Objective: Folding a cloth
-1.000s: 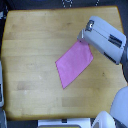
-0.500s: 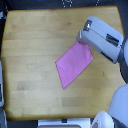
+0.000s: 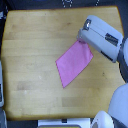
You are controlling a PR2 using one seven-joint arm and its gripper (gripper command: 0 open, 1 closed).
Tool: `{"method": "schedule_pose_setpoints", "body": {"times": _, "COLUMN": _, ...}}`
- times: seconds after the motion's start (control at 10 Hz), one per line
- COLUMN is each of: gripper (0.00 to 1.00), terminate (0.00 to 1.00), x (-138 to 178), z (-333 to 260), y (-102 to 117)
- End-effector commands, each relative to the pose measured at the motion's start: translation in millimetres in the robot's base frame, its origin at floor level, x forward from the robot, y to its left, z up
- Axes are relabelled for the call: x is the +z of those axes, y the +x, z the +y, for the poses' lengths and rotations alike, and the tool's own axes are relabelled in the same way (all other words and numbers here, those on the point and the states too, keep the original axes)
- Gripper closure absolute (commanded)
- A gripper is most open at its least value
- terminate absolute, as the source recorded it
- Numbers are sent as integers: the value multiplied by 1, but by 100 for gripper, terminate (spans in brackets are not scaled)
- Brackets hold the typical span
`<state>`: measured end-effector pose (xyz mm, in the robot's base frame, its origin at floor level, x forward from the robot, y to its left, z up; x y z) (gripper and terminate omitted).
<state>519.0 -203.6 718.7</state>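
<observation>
While the cloth (image 3: 74,63) lies flat as a pink diamond on the wooden table (image 3: 30,45), the arm sits over its upper corner on the exterior view's right, and the gripper (image 3: 84,42) meets the fabric right at that corner. Compared with half a second ago, almost nothing has shifted: the cloth keeps the same outline, and the arm holds the same spot above that corner. Whether the jaws are parted or clamped on the corner, I cannot tell; the casing hides them.
</observation>
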Motion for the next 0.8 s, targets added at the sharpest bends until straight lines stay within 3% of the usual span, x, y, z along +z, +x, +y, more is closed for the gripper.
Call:
{"method": "schedule_pose_setpoints", "body": {"times": 0.0, "gripper": 100, "terminate": 0, "x": -2, "z": -10, "y": -4}}
{"method": "schedule_pose_setpoints", "body": {"times": 0.7, "gripper": 100, "terminate": 0, "x": 9, "z": -18, "y": -6}}
